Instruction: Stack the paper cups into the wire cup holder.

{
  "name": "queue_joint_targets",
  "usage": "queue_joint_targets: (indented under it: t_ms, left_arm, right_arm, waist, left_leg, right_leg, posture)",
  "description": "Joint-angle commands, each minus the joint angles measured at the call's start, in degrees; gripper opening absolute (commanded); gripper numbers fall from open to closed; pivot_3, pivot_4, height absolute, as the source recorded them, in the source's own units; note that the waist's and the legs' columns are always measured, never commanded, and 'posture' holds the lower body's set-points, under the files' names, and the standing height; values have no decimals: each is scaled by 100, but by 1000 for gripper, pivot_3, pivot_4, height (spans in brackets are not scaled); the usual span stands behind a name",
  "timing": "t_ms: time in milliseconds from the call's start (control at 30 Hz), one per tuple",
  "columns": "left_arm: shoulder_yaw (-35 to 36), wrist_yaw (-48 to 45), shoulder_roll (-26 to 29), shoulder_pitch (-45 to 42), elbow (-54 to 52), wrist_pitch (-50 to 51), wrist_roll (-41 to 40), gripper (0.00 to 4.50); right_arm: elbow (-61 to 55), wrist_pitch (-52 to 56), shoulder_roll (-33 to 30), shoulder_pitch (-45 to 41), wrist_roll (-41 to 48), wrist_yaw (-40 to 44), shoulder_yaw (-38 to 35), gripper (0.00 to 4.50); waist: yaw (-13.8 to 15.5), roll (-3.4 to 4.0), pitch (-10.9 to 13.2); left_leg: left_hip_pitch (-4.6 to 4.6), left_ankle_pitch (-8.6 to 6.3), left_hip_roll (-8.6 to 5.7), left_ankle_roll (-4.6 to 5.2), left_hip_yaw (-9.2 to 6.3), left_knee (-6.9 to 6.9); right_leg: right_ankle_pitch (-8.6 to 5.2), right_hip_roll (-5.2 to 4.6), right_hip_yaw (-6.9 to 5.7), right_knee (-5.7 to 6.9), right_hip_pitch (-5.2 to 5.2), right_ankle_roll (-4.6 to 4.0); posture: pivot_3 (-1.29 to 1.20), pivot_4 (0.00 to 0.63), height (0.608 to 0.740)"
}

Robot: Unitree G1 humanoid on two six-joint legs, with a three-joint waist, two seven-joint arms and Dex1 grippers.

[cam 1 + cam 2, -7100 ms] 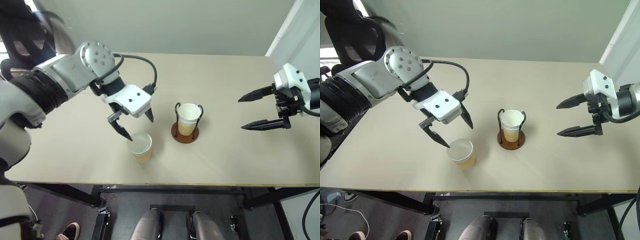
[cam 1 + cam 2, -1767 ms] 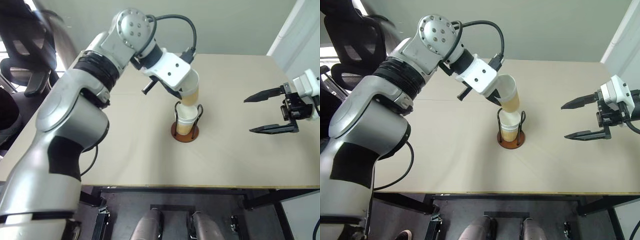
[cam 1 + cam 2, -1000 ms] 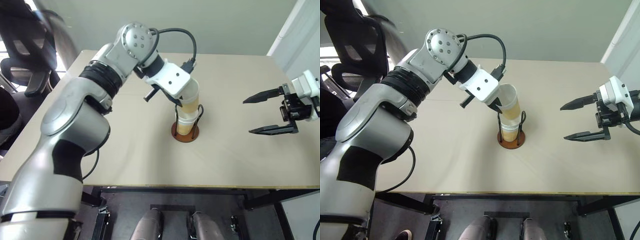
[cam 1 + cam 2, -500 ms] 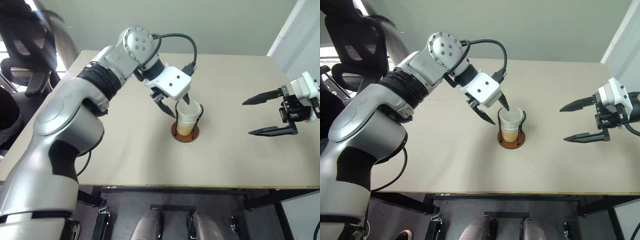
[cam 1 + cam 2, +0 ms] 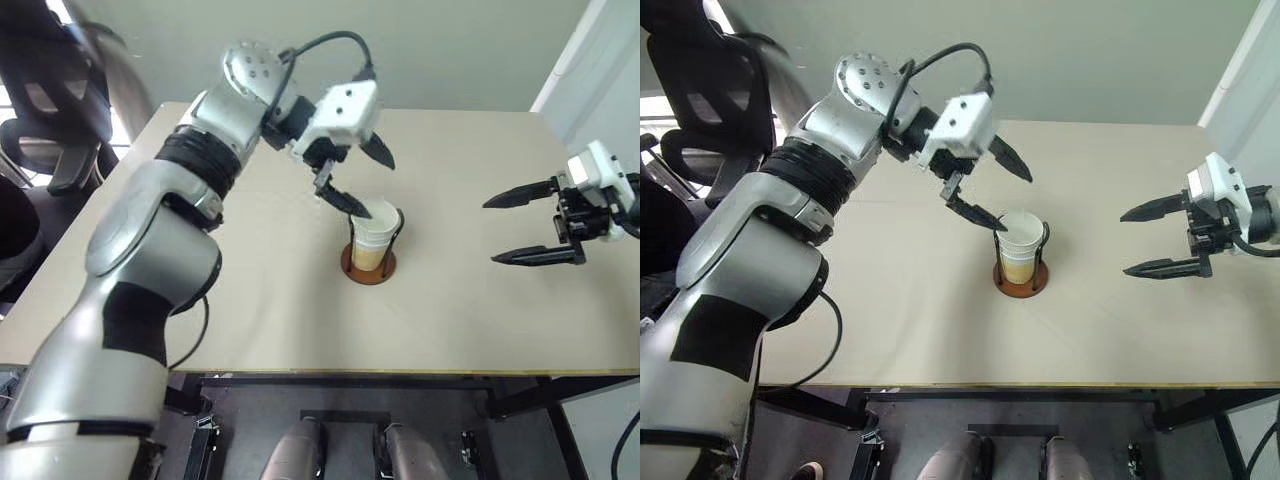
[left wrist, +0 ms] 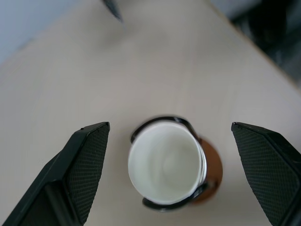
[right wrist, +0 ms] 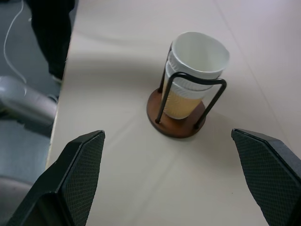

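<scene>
The paper cups (image 5: 375,232) sit nested in one stack, white rims up, inside the wire cup holder (image 5: 368,266) at the middle of the table. The right wrist view shows the stack (image 7: 197,59) between the black wire loops (image 7: 214,96), tan wall showing low. My left gripper (image 5: 378,188) hovers open just above and behind the stack, holding nothing; its lower fingertip is close to the top rim. The left wrist view looks down into the top cup (image 6: 164,165) between the spread fingers (image 6: 89,165). My right gripper (image 5: 490,232) hangs open and empty, well off to the right.
The beige table (image 5: 250,300) has bare surface all round the holder. Its front edge runs near the bottom of the head views. A black office chair (image 5: 40,110) stands beyond the table's left end.
My left gripper has opened and let go of the cup, which now sits nested in the holder's stack. The gripper has lifted a little and rolled. The right gripper has stayed put.
</scene>
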Motion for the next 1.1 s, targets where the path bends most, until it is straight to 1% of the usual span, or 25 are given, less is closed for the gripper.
queue_joint_targets:
  t_ms: [33,167,300,400,433,633,900,1100]
  left_arm:
    - [1025,269,-145,40,154,457,37,4447]
    - [1760,812,-110,413,71,717,344,4447]
    - [2443,1959,25,964,-135,803,654,4447]
    - [2830,2590,108,1314,-354,940,848,4447]
    - [2931,2724,132,1422,-433,987,896,4447]
    - [3567,3630,305,2276,-1288,1428,1040,4447]
    - [4164,4007,425,3009,-2055,1647,1022,4447]
    - [4554,4544,344,3557,-2509,1805,975,4447]
  right_arm:
    - [378,150,188,-396,-236,-425,-333,4463]
    - [1108,197,555,-826,-584,-1006,-433,4463]
    - [1800,115,911,-1134,-958,-1622,-478,4463]
    - [2071,-30,1144,-1216,-1127,-1957,-553,4463]
    - [2134,-81,1210,-1227,-1171,-2037,-579,4463]
    - [2507,-297,1713,-1275,-1319,-2676,-802,4463]
    - [2634,-401,1987,-1168,-1341,-3202,-1126,4463]
    - [2406,-500,2201,-815,-1320,-3780,-1392,4463]
  waist:
    - [4,0,0]
    - [1,2,-1]
    - [-10,3,-2]
    - [-1,3,-2]
    - [-4,4,-2]
    - [5,4,-2]
    - [22,4,-2]
    - [4,4,-2]
  left_leg:
    - [-2,2,0,2,0,0]
    - [2,7,-1,7,2,0]
    - [12,12,0,1,3,-6]
    - [11,21,3,-11,3,-10]
    - [9,33,4,-30,3,-9]
    - [14,41,4,-38,4,-18]
    - [14,49,3,-36,4,-21]
    - [26,64,5,-31,4,-36]
  right_leg:
    - [0,0,0,0,-1,0]
    - [5,-1,5,-2,0,-1]
    - [11,1,3,2,-1,-9]
    - [22,2,-1,1,-5,-17]
    - [23,2,-1,2,-6,-18]
    - [31,2,-2,3,-9,-29]
    - [48,2,-3,1,-11,-47]
    - [59,2,-3,3,-8,-65]
  posture:
    - [0,150,740]
    - [0,150,740]
    - [0,150,740]
    - [0,150,740]
    - [0,150,740]
    - [0,150,740]
    - [0,150,740]
    - [0,150,740]
